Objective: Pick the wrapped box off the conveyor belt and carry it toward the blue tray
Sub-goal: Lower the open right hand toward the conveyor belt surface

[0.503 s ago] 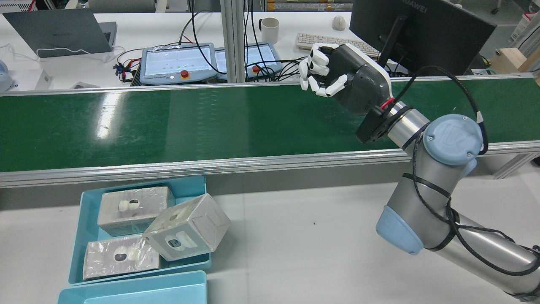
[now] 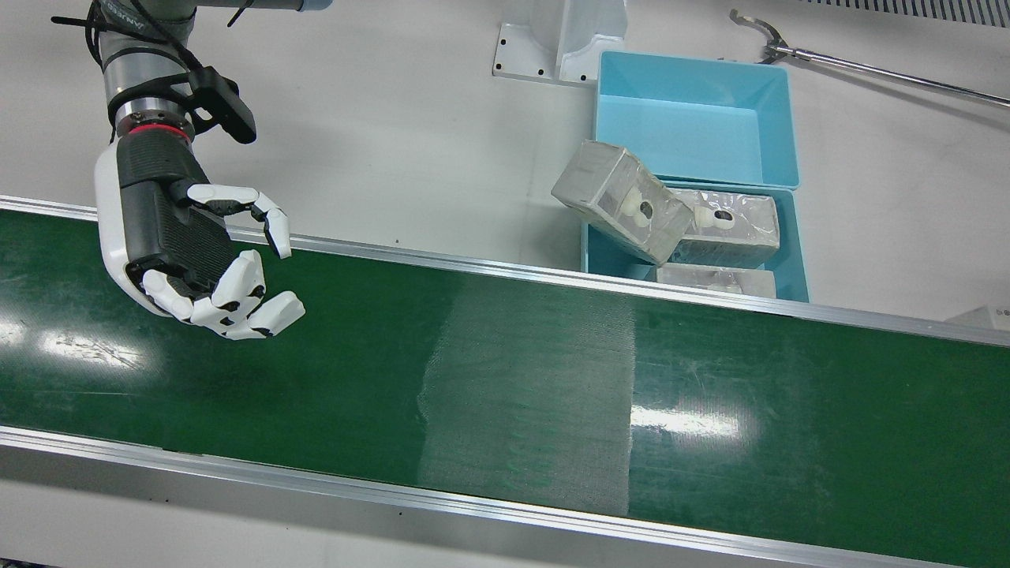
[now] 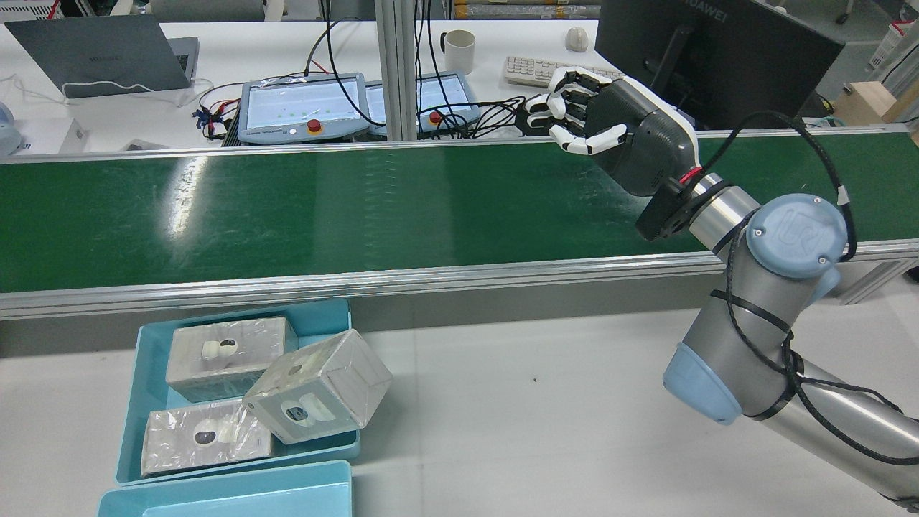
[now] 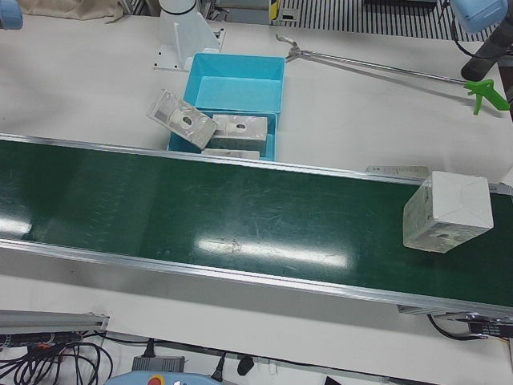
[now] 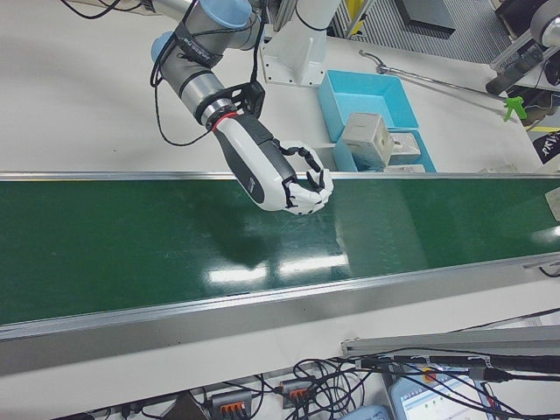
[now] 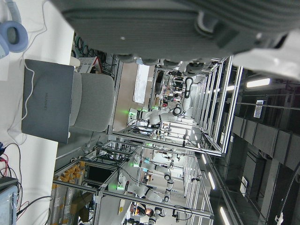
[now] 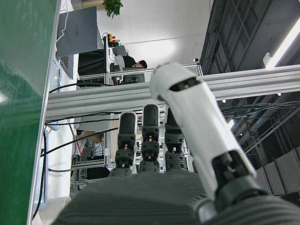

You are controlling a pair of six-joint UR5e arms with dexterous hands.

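Observation:
A white wrapped box point(image 4: 447, 210) stands on the green conveyor belt point(image 4: 200, 208) at its far end on my left arm's side; only the left-front view shows it whole. My right hand point(image 3: 617, 136) hovers over the other end of the belt point(image 2: 513, 379), empty, fingers loosely curled and apart; it also shows in the front view point(image 2: 197, 260) and the right-front view point(image 5: 280, 179). The blue tray point(image 3: 143, 345) beside the belt holds two wrapped boxes, and a third box point(image 3: 319, 388) leans tilted on its rim. The left hand view shows only that hand's palm point(image 6: 187, 23) and the lab beyond it.
A second, empty blue tray point(image 2: 694, 110) sits against the filled one. A long grabber tool with a green handle point(image 4: 385, 68) lies on the white table. Teach pendants point(image 3: 301, 108), a monitor point(image 3: 718, 50) and cables stand behind the belt.
My right hand has moved to the right along the belt and slightly farther across it, with its fingers curled in a little more. The tray and its boxes have not moved.

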